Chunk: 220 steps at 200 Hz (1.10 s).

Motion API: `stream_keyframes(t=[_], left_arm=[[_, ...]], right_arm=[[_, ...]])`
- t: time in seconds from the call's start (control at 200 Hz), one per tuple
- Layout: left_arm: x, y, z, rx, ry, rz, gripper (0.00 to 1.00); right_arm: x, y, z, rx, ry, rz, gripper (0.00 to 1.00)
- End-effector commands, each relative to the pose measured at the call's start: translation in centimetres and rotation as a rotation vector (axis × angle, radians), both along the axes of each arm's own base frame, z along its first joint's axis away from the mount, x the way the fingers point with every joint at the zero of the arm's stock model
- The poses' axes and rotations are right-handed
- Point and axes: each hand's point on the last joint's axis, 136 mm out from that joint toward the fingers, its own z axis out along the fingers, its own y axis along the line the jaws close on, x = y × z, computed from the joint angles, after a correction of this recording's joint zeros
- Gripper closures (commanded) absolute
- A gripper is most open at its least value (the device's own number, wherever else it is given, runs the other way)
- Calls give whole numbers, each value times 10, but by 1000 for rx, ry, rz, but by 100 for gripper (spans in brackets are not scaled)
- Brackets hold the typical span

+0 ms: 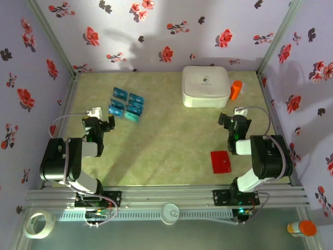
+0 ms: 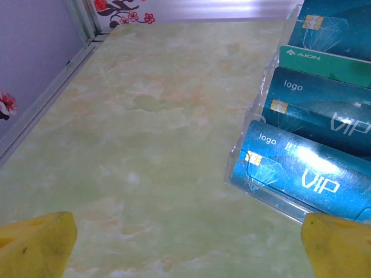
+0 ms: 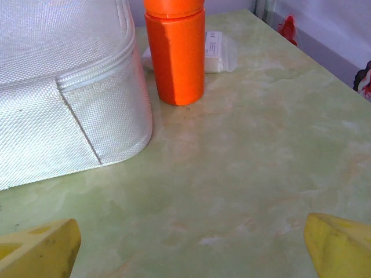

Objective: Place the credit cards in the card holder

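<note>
"Toward the far-left part of the desk (image 1: 166, 135), what are you seeing?"

"I've got the credit cards (image 1: 126, 103) there, blue and teal, lined up in short rows. From my left wrist camera the credit cards (image 2: 313, 116) stand in stepped tiers in a clear plastic stand (image 2: 255, 145), chips and 'VIP' lettering facing me."

"And your left claw (image 1: 105, 123)?"

"It sits just on the near side of the cards, nothing between the fingers. On the wrist camera the left claw (image 2: 186, 246) is spread wide over bare desk, one yellow fingertip (image 2: 339, 246) close to the stand's near corner. I can't tell if it touches."

"Where's the card holder (image 1: 220, 162)?"

"Flat on the desk in the near-right part, a red square just inboard of my right arm, well apart from the cards. I can't tell from above if it's folded shut."

"Right claw (image 1: 225, 121)?"

"Wide apart and holding nothing. It's farther from me than the card holder, pointing at the far-right corner. On its own camera the right claw (image 3: 188, 246) frames empty desk, with the white zipped box (image 3: 58, 98) at the left and an orange bottle (image 3: 175, 52) upright just beside it. A small clear packet (image 3: 217, 52) lies behind the bottle."

"From above?"

"The white zipped box (image 1: 206, 86) sits by the far edge, right of centre, with the orange bottle (image 1: 236, 89) at its right side."
</note>
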Motion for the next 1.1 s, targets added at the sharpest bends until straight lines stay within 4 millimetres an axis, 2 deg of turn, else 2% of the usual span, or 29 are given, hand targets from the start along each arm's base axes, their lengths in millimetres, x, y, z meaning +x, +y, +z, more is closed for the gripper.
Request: stream_keyframes(t=[0.0, 1.095], left_arm=[[7, -2, 10, 18, -33, -17, 0], [9, 1, 9, -12, -19, -20, 0]], right_arm=[[4, -1, 8, -14, -28, 2, 1], [4, -1, 7, 3, -24, 10, 1]])
